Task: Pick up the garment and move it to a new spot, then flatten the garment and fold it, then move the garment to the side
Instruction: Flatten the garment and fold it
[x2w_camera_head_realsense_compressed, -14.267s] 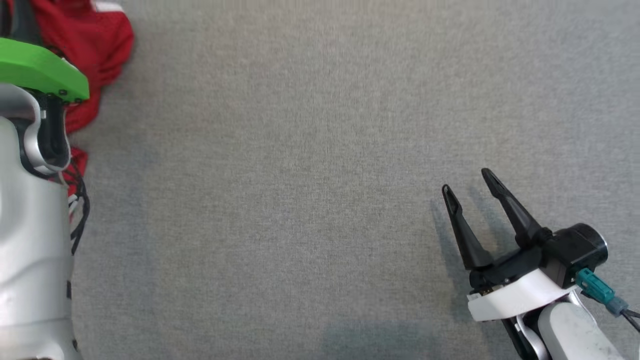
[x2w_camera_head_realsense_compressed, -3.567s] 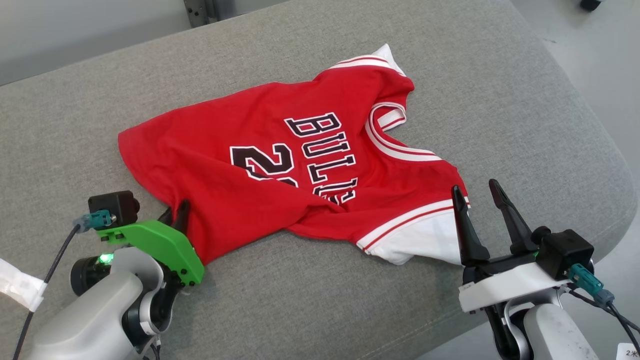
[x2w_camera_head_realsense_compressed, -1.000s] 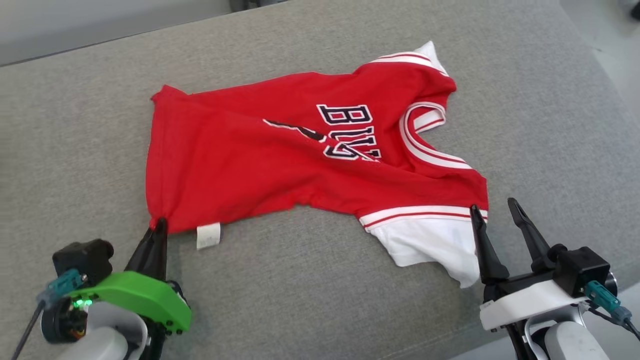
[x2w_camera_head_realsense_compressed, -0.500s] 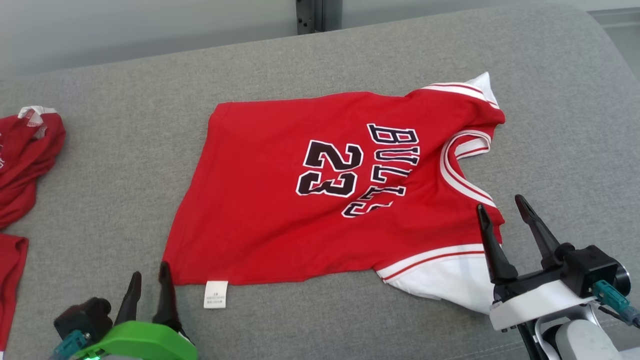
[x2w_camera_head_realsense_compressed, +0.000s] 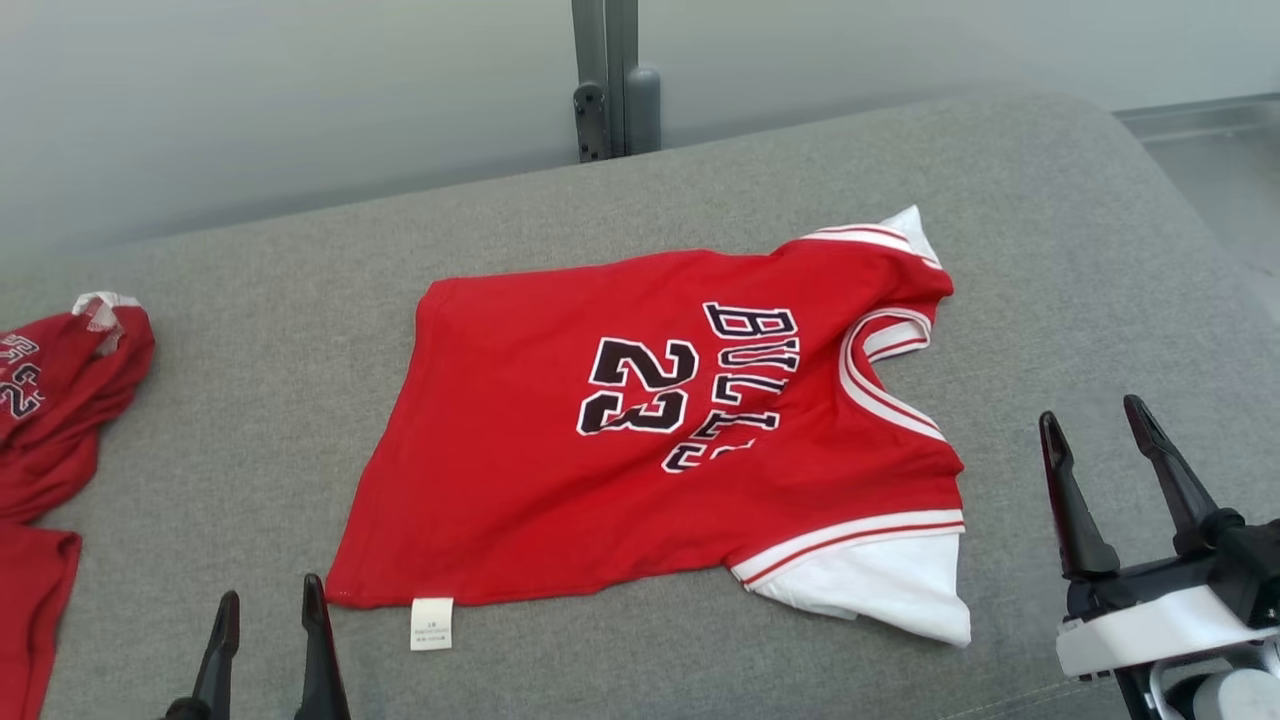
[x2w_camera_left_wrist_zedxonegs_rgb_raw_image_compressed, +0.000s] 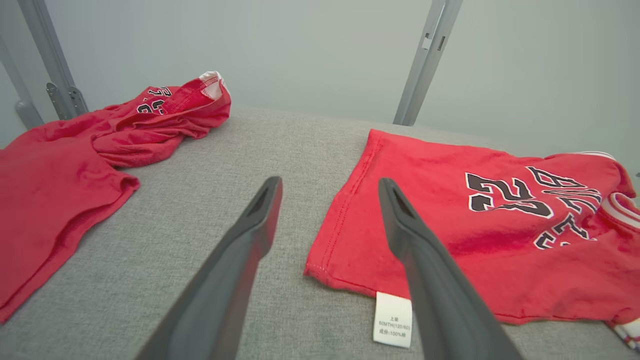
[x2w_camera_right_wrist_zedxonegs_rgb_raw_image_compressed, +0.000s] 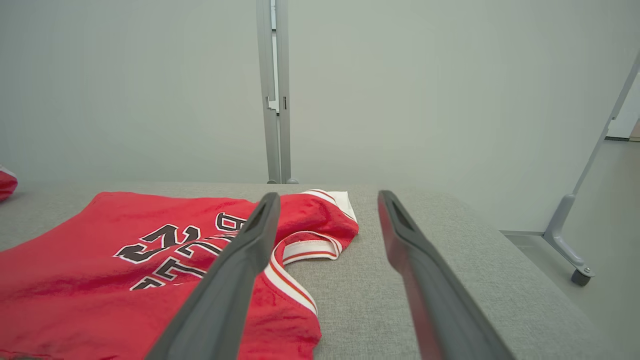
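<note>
Red white-sleeved numbered shirt (x2w_camera_head_realsense_compressed: 520, 450) lay nearly flat at the grey fabric bench's (x2w_camera_head_realsense_compressed: 1050, 260) centre; folding and side placement remained. The left gripper (x2w_camera_head_realsense_compressed: 271, 590) and right gripper (x2w_camera_head_realsense_compressed: 1090, 410) stood spread, empty.

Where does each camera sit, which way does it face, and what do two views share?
Head view: high, looking forward and down at the red shirt on the grey cushion; left gripper and right gripper, both open, at the bottom.
Left wrist view: low, looking along its two fingers at the shirt's hem and white label.
Right wrist view: low, along its fingers at the collar.
Both wrist views share the shirt's black lettering.
</note>
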